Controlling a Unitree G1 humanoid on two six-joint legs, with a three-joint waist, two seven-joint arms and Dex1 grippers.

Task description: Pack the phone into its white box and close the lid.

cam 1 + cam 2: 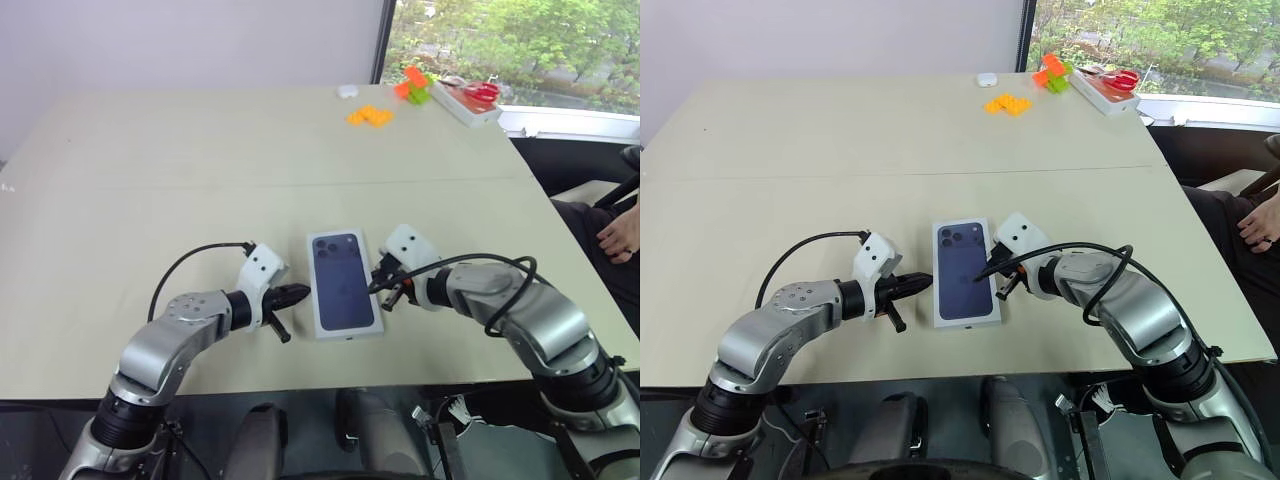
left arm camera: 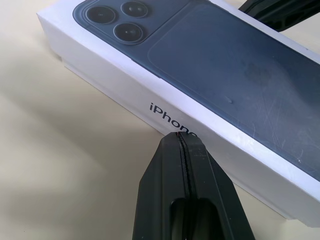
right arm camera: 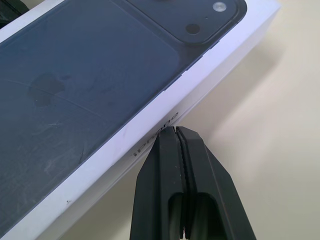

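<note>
Pale beige worktop [image 1: 200,170] is stretching toward a window with green trees behind it in the left eye view. Near its front edge the lid [image 1: 344,283] is lying flat, printed phone back facing up, camera cluster at the far end. At the far right corner, orange blocks [image 1: 370,116] and a white tray [image 1: 466,100] holding something red are sitting well apart from it. A person's hand is showing at the right edge.

Over in the right eye view, the left gripper [image 1: 920,283] is pointing at the lid's left long side, its tips just beside it, while the right gripper [image 1: 988,270] is reaching over the lid's right edge.

Left wrist view: the left gripper's jaws are pressing together, tips right at the lid's white side wall by the printed lettering; whether they are touching it I cannot tell.

Right wrist view: the right gripper's jaws are likewise pressing together, tips at the opposite lettered side wall, the dark printed face [image 3: 100,85] spreading beyond.
</note>
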